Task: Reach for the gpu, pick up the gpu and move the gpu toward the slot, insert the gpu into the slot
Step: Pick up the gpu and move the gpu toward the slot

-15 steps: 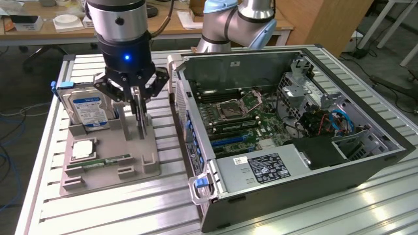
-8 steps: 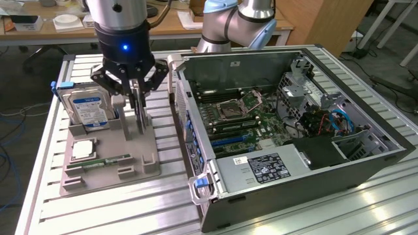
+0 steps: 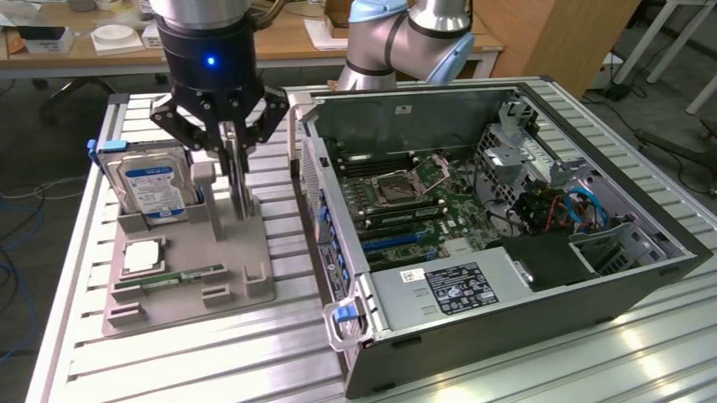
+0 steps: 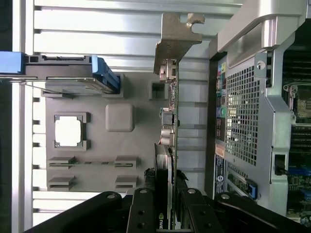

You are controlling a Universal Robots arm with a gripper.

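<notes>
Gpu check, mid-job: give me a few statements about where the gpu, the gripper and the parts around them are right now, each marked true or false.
1. The gripper is above the gray holder, shut on the gpu. True.
2. The gpu is seated in the blue slot. False: it stands upright at the holder, outside the computer case.
3. The hard drive lies flat on the holder. False: it stands on edge in it.
4. The computer case is open, with its board showing. True.
</notes>
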